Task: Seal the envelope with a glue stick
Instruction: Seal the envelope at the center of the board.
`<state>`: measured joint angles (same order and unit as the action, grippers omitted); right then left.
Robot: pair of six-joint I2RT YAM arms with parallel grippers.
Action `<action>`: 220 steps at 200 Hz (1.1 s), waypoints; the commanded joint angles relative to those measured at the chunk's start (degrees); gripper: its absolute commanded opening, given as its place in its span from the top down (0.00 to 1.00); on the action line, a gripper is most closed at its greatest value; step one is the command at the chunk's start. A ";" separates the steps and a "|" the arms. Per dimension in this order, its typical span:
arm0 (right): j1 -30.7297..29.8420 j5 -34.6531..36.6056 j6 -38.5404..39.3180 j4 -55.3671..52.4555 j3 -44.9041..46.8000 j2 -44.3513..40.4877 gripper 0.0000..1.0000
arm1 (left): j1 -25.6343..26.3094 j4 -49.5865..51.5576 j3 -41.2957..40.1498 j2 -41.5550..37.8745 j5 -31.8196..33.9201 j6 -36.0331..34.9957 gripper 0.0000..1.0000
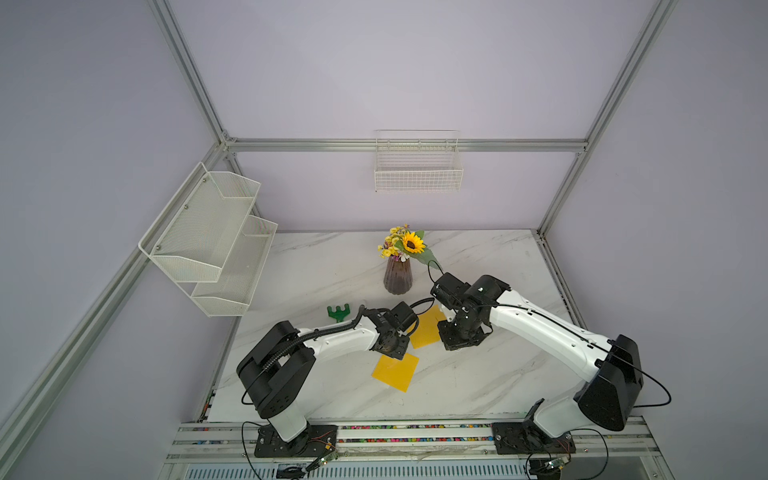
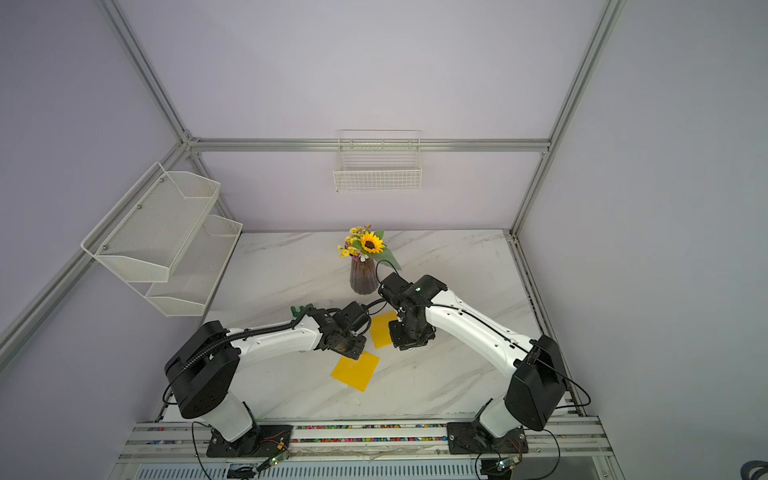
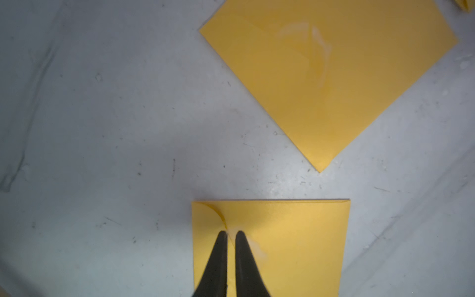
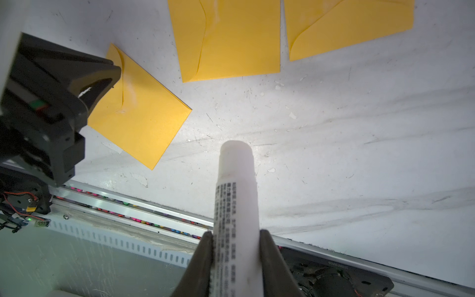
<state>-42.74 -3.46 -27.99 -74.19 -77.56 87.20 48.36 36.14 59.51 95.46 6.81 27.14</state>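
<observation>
A white marble desk (image 1: 478, 374) lies under both arms. The left arm (image 1: 332, 336) and the right arm (image 1: 540, 324) reach in from the front rail (image 1: 415, 434) and nearly meet over the desk's middle. A 2-tier mesh rack (image 1: 208, 232) hangs on the left wall (image 1: 83, 166), and a smaller wire basket (image 1: 417, 174) hangs on the back wall (image 1: 415, 62). A dark ribbed vase (image 1: 397, 278) holding a sunflower (image 1: 412, 243) and small blooms stands upright toward the back of the desk, just behind the right arm's wrist.

The right wrist view shows 3 yellow paper sleeves lying flat, flap side up. The front envelope (image 4: 144, 115) lies nearest the rail at a slant. The middle envelope (image 4: 231, 43) and the far envelope (image 4: 354, 25) sit just beside each other with a thin strip of desk between them. In both top views the arms cover much of them. A green toy rake (image 1: 337, 312) lies on the desk behind the left arm's forearm.

The glue stick (image 4: 236, 180) appears clear of the desk, clamped across its printed label by the right claw (image 4: 235, 234). Its white end points out past the claw over bare desk near the front envelope, touching none of the 3. The left claw (image 3: 231, 234) is closed to a sliver with nothing between its tips. They rest on the front envelope beside the curved flap edge, where a pale smear shows.
</observation>
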 commanded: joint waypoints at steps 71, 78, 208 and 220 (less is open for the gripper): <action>0.31 0.82 -0.09 -0.96 0.67 -0.63 1.00 | -0.66 -1.72 -0.53 6.49 1.84 -0.87 0.89; 0.29 0.82 -0.03 -1.11 0.63 -0.78 1.00 | -0.69 -1.98 -0.70 6.54 1.52 -0.79 0.89; 0.31 10.06 5.50 16.90 -9.81 -7.14 1.00 | -0.84 -11.22 13.03 -14.01 -7.34 1.25 0.49; 0.29 10.16 6.47 21.38 -9.39 -8.29 1.00 | -0.82 -17.52 12.21 -17.15 -10.05 2.47 0.51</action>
<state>-42.74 4.82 -24.47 -64.75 -86.08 81.84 47.94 30.37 72.03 81.84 3.42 27.33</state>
